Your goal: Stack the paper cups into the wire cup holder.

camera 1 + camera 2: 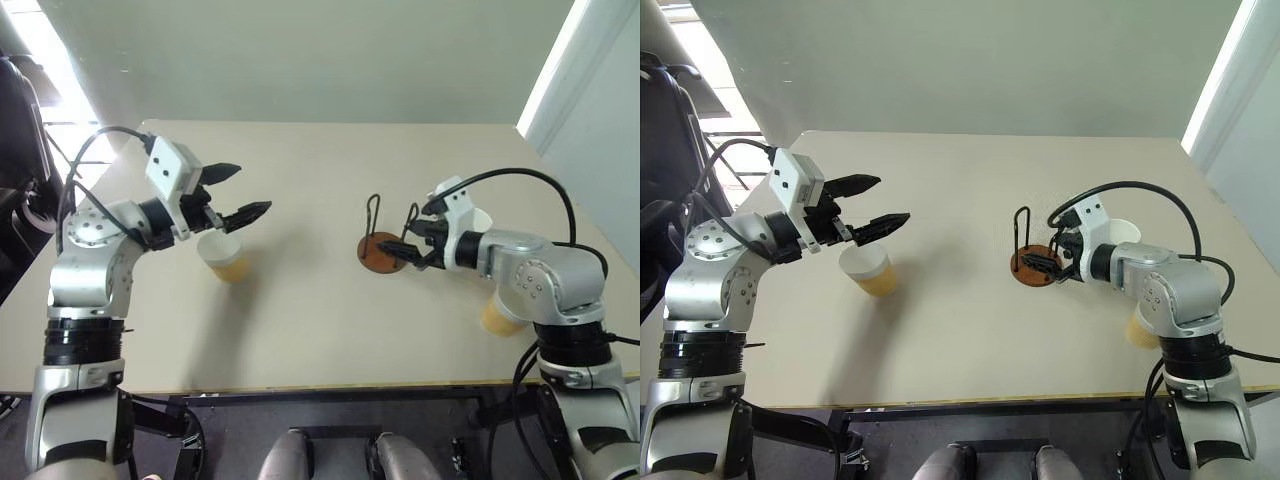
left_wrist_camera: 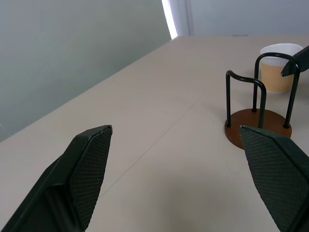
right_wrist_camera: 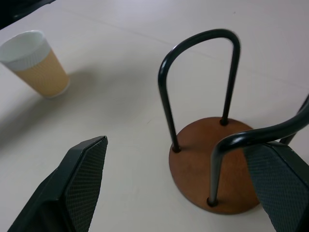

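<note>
Rust-brown wood and thin black wire: the wire cup holder [image 1: 384, 248] stands upright on the pale table [image 1: 320, 330], a little right of centre, its disc base flat and its loops rising. No cup sits inside it.

My right claw [image 1: 412, 250] hangs over that base at its 3 o'clock edge, angled down and pointing toward 9 o'clock. Its two black fingers are spread wide and hold nothing; in my right wrist view one finger sits clear of the base on the open table and the other [image 3: 282, 179] lies over the far side of the disc, with a wire loop between them. I cannot tell whether a finger touches the wire.

My left claw [image 1: 236, 194] is up off the table at about 9 o'clock from the holder, well apart from it, pointing level toward 3 o'clock. Its fingers are also wide apart and empty.

One paper cup [image 1: 224, 256] stands upright just below my left claw, white rim up. A second cup [image 1: 1122, 231] stands behind my right wrist, at 2 o'clock from the holder. A third cup [image 1: 499, 317] shows its tan side under my right forearm, near the table's front edge.
</note>
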`<state>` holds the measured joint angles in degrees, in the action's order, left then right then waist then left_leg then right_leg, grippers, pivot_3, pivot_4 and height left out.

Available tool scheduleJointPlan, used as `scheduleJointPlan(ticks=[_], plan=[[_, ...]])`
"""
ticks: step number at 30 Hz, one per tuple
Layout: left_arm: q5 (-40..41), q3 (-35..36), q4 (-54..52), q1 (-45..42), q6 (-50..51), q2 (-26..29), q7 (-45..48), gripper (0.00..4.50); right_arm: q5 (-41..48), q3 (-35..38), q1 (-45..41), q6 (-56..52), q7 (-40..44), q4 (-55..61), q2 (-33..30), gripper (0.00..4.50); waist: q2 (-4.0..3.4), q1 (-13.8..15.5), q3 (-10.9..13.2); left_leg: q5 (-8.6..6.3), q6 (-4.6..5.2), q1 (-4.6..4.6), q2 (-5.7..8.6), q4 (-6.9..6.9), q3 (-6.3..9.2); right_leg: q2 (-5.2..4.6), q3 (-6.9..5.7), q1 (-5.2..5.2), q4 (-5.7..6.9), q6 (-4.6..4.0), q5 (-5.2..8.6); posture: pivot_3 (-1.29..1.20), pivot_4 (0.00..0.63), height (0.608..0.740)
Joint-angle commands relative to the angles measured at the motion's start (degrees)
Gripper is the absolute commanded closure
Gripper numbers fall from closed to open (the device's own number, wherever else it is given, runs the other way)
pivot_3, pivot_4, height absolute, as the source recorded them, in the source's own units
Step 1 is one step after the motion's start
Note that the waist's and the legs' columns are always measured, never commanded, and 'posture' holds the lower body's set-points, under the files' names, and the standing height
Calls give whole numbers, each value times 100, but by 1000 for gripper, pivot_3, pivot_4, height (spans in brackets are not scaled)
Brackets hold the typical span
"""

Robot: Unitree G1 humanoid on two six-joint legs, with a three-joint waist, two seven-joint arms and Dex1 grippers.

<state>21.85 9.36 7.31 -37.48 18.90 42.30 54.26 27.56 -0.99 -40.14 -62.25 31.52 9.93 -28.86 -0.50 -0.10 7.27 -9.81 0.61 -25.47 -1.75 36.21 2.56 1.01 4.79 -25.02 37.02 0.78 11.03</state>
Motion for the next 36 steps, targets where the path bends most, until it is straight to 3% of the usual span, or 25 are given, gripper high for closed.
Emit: scheduleJointPlan(ticks=[1,36], plan=[[11,126,-232,-17,-43,109,-68,0,-103,33,-190,226,-177,86,158,29,0,-2,0,0,0,0,0,0,0,0,0,-1,0,0,0,0,150,740],[72,141,-362,73,42,187,-160,0,-1207,-534,-223,979,-692,-276,811,29,0,-5,0,-2,-3,-14,0,-3,3,0,0,-24,2,-9,-2,0,150,740]])
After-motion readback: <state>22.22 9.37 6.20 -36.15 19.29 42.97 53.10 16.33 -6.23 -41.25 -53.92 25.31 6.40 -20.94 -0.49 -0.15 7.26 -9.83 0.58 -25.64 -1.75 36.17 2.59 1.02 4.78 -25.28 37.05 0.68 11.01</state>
